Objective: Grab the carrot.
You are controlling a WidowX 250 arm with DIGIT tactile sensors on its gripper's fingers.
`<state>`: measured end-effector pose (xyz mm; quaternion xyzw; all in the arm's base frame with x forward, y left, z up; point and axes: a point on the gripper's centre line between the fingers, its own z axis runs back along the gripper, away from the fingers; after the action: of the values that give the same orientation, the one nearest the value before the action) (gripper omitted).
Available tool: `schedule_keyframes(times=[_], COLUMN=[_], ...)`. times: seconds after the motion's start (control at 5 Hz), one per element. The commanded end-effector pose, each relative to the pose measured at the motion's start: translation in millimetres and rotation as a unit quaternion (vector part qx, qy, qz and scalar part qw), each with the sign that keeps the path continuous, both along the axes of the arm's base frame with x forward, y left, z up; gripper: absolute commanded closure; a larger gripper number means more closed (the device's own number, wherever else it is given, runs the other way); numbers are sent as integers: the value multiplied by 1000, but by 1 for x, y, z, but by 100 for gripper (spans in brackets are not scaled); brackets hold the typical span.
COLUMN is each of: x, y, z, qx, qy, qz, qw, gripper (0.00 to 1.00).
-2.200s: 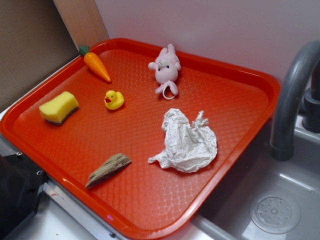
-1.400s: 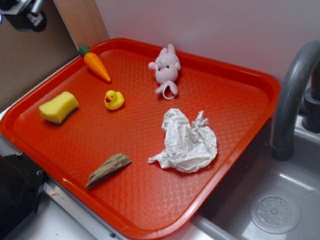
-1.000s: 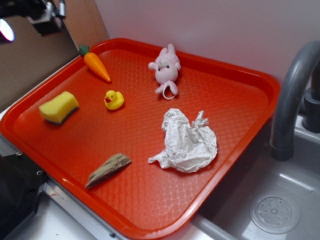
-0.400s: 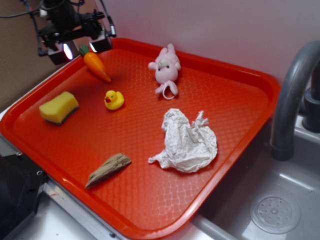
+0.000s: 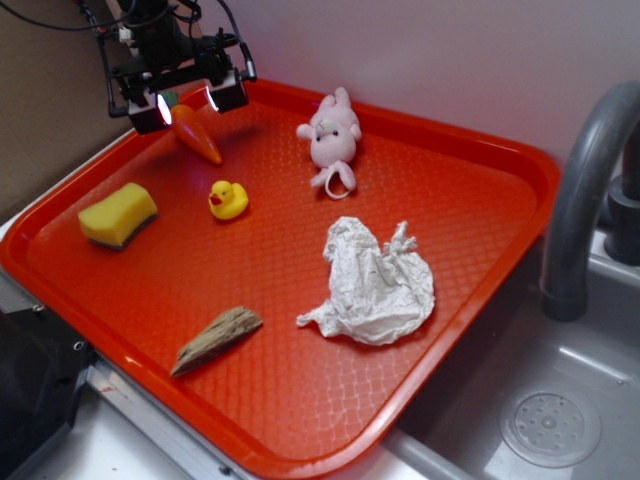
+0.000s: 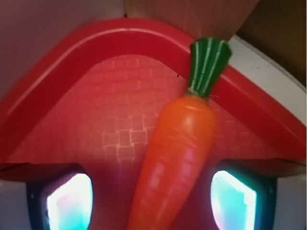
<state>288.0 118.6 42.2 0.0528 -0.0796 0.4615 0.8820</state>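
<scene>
The gripper [image 5: 183, 100] has swung in within the last seconds and now hangs over the toy carrot [image 6: 175, 153] at the red tray's [image 5: 470, 300] far-left corner, apparently spread to straddle it; descent and closure remain.

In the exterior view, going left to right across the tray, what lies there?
Sponge → carrot under the hand → duck → pink plush toy → crumpled paper. The wood piece is left out: it overlaps the carrot and duck sideways.
</scene>
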Motion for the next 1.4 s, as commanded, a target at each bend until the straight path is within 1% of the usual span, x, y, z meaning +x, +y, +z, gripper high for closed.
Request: schedule_keyframes(times=[0.0,0.2,0.4,0.6,0.8,1.0,1.2], x=[-20,-19,-14,-13,-9,-22,-48], y=[13,8,1,1,-17,-53,-77], z=[-9,-12,-17,-4,11,59,101], qx=[-29,-36,-24,-10,8,-40,-58], qy=[19,12,6,12,63,88,84], qz=[42,12,-9,-51,-175,-297,-416], qw=[999,999,1000,999,983,950,904], gripper=[0,100,100,100,100,100,100])
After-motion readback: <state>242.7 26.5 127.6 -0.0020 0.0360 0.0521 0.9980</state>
